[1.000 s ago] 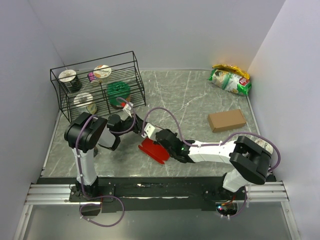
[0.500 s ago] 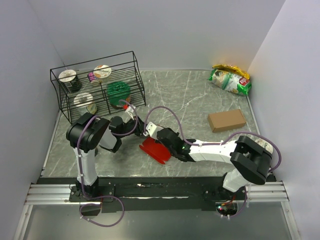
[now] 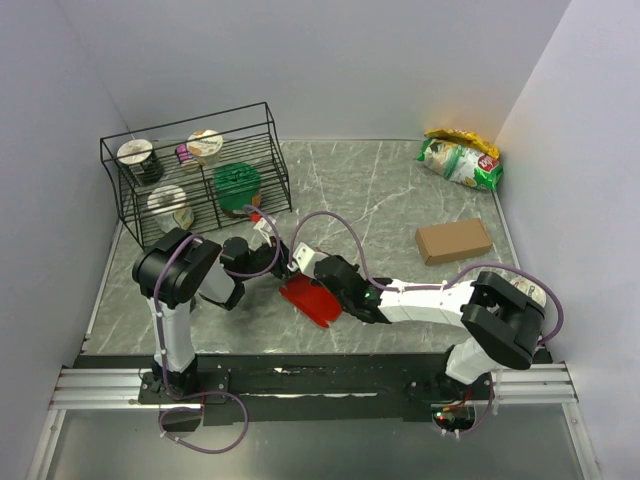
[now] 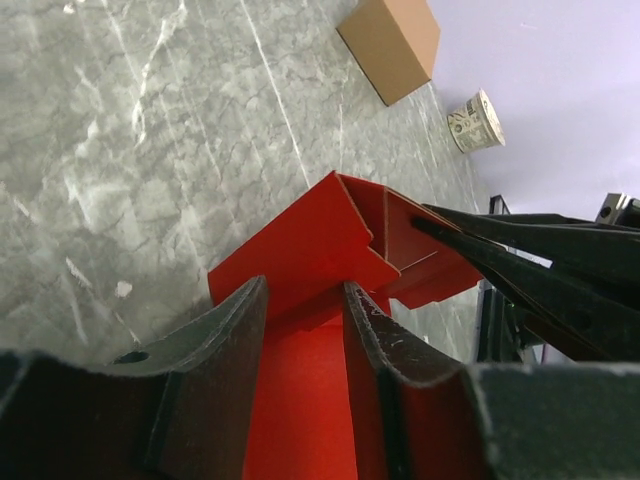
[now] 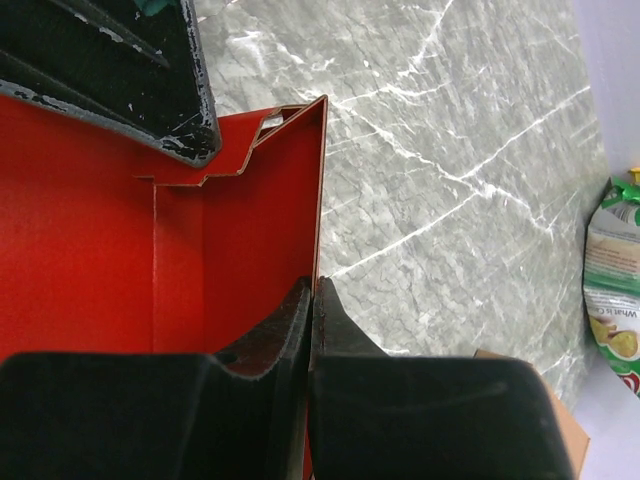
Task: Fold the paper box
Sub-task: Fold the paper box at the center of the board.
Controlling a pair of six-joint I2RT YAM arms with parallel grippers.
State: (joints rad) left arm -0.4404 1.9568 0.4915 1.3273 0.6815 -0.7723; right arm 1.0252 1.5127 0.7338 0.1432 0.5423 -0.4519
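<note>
**Red paper box pinched by one gripper, straddled by the other**

1. Right gripper, one. Its black fingers are pressed together and clamped on the edge of an upright panel of the bright red, creased thin-card paper box.
2. Left gripper, one. Its dark fingers stand apart with a clear gap between them. A flat red panel of the paper box lies in that gap. Whether the pads touch the card cannot be told.
3. Paper box, one. It is partly opened, with panels meeting at angles. It sits on the grey marble-pattern table near the front edge, left of centre, between the two grippers. The left gripper reaches it from the left and the right gripper from the right.
4. Plain brown cardboard box, one. It is closed and lies flat on the right side of the table, well apart from the red card.
5. Black wire rack, one. It stands at the far left against the wall and holds several round cups and one dark green round tub. The exact number of cups is unclear through the wires.
6. Green and yellow snack bag, one. It lies in the far right corner.
</note>
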